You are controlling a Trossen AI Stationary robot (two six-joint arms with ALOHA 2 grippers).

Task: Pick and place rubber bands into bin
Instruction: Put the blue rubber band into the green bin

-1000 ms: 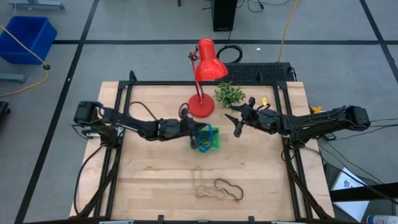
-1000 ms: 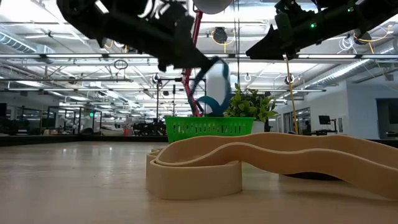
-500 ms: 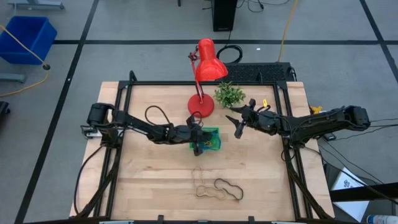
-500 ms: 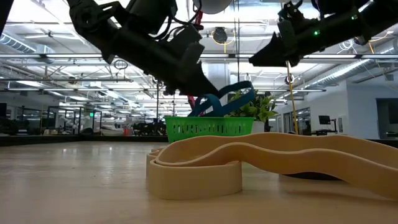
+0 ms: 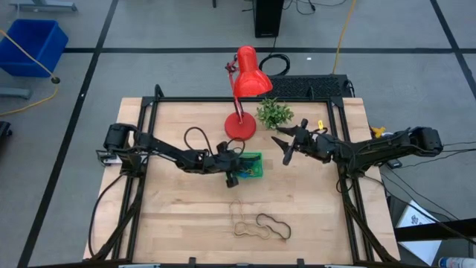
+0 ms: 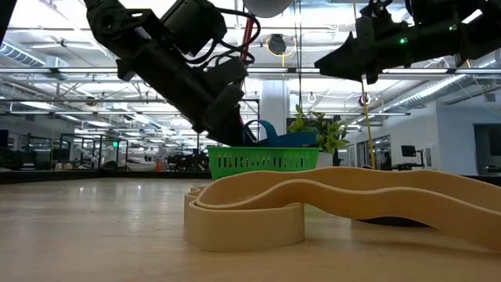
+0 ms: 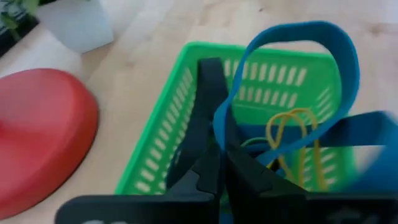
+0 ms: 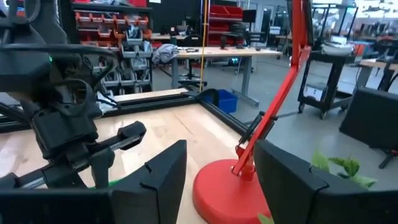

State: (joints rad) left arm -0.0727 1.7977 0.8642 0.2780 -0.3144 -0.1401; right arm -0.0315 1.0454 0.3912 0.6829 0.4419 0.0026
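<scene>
Since a second ago, the floppy blue rubber band (image 7: 292, 68) has dropped from above the rim into the small bright green plastic bin (image 5: 251, 167) at centre frame, pinched in the closed left gripper (image 7: 217, 149). Its loop arches up and away from the fingertips. Placing is underway: next, open and withdraw; right gripper (image 5: 285, 147) hovers open right of the bin.

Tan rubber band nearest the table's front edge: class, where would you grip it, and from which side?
Grip the tan rubber band from straight above, on its outer strand away from the black rubber band beside it. It stands on its edge, thin and wavy, so a finger fits on either side of the strand.
</scene>
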